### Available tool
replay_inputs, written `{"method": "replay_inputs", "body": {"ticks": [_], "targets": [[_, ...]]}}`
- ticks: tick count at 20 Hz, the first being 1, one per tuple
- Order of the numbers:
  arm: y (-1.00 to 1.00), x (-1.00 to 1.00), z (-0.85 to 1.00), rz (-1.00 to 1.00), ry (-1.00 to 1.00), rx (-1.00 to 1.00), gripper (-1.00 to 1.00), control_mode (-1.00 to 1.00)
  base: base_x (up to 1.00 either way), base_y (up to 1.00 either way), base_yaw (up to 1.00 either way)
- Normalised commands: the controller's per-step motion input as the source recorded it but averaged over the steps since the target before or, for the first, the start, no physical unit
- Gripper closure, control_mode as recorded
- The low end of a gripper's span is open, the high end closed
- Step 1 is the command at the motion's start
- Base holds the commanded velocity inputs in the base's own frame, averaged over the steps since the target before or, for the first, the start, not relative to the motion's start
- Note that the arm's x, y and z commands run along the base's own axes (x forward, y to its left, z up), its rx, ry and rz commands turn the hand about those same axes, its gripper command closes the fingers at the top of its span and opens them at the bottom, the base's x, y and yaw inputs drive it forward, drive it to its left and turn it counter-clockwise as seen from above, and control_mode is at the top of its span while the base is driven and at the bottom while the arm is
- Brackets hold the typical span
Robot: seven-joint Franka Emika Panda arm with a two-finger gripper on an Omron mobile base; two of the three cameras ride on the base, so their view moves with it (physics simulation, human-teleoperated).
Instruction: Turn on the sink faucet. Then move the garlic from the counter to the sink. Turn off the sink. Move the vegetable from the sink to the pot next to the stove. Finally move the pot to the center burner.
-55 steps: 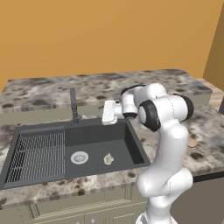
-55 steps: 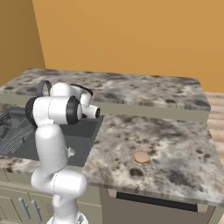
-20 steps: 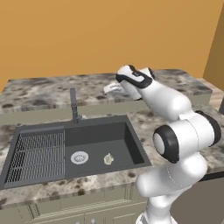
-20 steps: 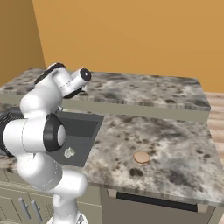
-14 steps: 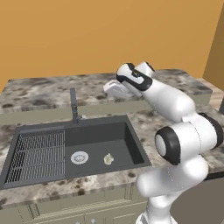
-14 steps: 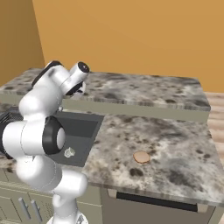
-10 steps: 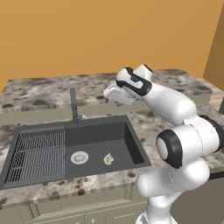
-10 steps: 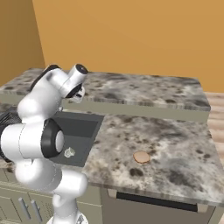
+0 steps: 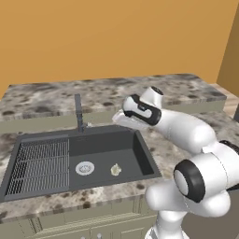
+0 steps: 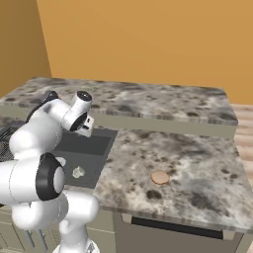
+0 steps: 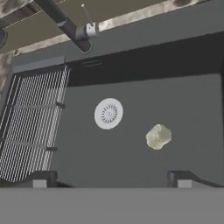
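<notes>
Fingers (image 11: pixel 43 177) spread wide, nothing between them; gripper (image 11: pixel 111 177) hangs over the sink (image 9: pixel 140 154), looking down into the basin. In the left base view the gripper (image 9: pixel 122 117) sits above the sink's back right corner, right of the faucet (image 9: pixel 78 112).

Garlic (image 11: pixel 158 136) lies on the basin floor, just right of the drain (image 11: pixel 108 113), well clear of the rack (image 11: pixel 33 122). It shows as a pale lump at (image 9: pixel 115 169) from the left side and at (image 10: pixel 77 172) from the right.

Can't see any water stream, so I can't tell whether the faucet is on or off. My read: garlic is in, so the step is either shutting the faucet or picking the bulb up for the pot.

If shut-off: lever (image 11: pixel 89 27) is a small stub at the spout base. Approach from the side, push with one finger pad, short stroke, don't hook the spout.

If pick: centre over the bulb, not the drain. Descend straight, keep the tips off the basin floor, close slowly. Bulb is lumpy and may roll or squirt out, so straddle its widest part. Lift clear of the sink rim before swinging away.
</notes>
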Motion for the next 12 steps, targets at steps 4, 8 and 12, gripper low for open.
{"method": "replay_inputs", "body": {"ticks": [4,8,12], "targets": [[-0.1,-0.54,-0.43,-0.12,0.0,0.0,-1.0,-1.0,0.0,0.0,0.0],[0.0,-0.22,-0.45,-0.09,0.02,-0.04,-1.0,-1.0,0.0,0.0,0.0],[0.0,0.0,-0.38,-0.05,0.0,-0.11,-1.0,-1.0,0.0,0.0,0.0]]}}
